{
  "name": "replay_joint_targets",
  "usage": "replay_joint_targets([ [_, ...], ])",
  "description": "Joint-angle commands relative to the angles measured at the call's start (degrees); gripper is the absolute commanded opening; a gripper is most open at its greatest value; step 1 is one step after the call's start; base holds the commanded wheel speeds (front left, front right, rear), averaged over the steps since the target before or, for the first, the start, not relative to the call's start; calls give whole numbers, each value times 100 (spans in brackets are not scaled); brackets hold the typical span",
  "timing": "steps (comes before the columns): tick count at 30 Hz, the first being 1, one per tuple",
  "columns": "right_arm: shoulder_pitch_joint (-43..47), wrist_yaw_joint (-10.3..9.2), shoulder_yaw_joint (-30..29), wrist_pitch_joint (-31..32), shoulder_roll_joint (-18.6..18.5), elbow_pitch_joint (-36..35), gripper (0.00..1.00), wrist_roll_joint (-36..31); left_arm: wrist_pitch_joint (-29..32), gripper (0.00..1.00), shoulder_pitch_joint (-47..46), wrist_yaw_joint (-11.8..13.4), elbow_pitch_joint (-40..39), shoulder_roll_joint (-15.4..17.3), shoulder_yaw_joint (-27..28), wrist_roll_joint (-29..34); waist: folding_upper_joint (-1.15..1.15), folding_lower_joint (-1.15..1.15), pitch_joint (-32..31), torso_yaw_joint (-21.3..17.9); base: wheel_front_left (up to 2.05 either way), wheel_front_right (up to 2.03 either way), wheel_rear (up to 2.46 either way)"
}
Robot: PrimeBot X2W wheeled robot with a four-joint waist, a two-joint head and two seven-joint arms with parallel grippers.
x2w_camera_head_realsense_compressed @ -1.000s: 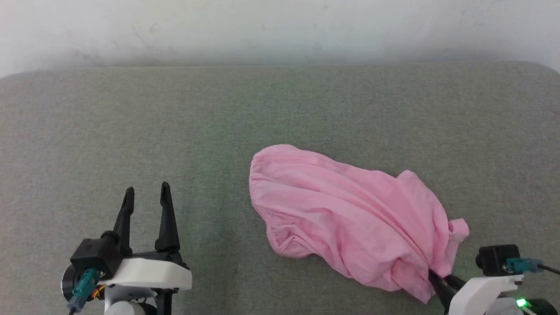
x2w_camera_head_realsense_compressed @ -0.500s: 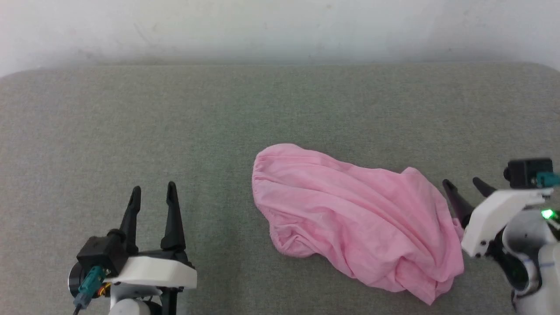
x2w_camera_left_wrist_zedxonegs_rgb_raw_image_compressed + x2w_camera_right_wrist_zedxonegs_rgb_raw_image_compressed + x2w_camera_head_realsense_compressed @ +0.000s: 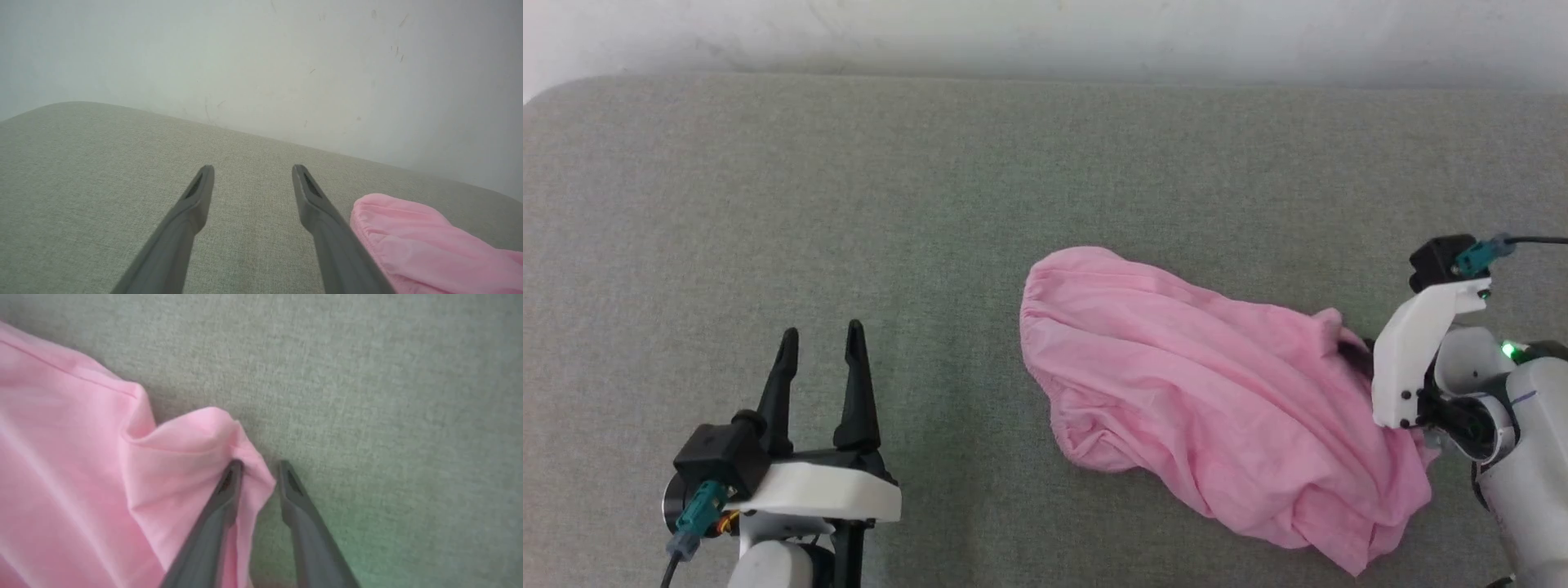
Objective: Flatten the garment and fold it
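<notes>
Right claw (image 3: 260,465) astride garment (image 3: 1217,392) corner; long axis far-left to near-right.

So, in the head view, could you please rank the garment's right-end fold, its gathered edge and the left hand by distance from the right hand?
1. Right-end fold: touching the right hand.
2. Gathered edge: garment's left end.
3. Left hand: far left, beyond it.

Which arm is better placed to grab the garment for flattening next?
Right. The right gripper is at the garment's right-hand corner, jaws apart with a fold's edge between them. The left gripper is open over the grey surface, apart from the garment.
</notes>
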Motion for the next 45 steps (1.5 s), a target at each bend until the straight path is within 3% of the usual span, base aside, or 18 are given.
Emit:
replay_joint_targets([
  [1,47,-2,113,-202,54,109,0,11,-27,100,-89,-35,20,-18,43,62,0,0,26,-15,0,0,0],
  [7,-445,-2,-629,-1488,-207,158,0,-340,-27,100,-134,-75,38,-48,83,124,0,0,42,-60,0,0,0],
  [14,-469,-2,-1389,-2008,-107,931,0,-874,-27,100,-182,-136,84,-74,53,151,0,0,94,-25,0,0,0],
  [15,-444,-2,-1408,-2105,-39,1027,14,-916,-27,100,-183,-140,100,-77,56,153,0,0,96,-22,0,0,0],
  [16,-425,-2,-1402,-2237,23,1078,49,-942,-27,100,-181,-140,112,-80,67,154,0,0,98,-29,0,0,0],
  [17,-412,-2,-1374,-2428,58,1088,100,-1001,-27,100,-172,-135,127,-82,83,156,0,0,92,-45,0,0,0],
  [24,-126,-2,-1483,-4303,234,702,100,-1458,-27,100,-117,-108,259,-62,175,252,0,0,-147,-222,0,0,0],
  [29,462,-2,-1408,-5033,534,-27,100,-1758,-10,100,-167,-119,340,7,168,284,0,0,-341,-373,0,0,0],
  [33,1162,-2,-1203,-5104,850,-864,100,-1861,175,100,-351,-197,430,52,83,251,0,0,-420,-477,0,0,0],
  [39,2008,-2,-1118,-4723,1238,-2049,100,-1849,776,100,-1122,-456,718,76,-292,220,0,0,-329,-673,0,0,0],
  [45,2324,-2,-1016,-4425,1394,-2873,100,-1888,1944,100,-2405,-719,1578,58,-885,98,0,0,-17,-928,0,0,0],
])
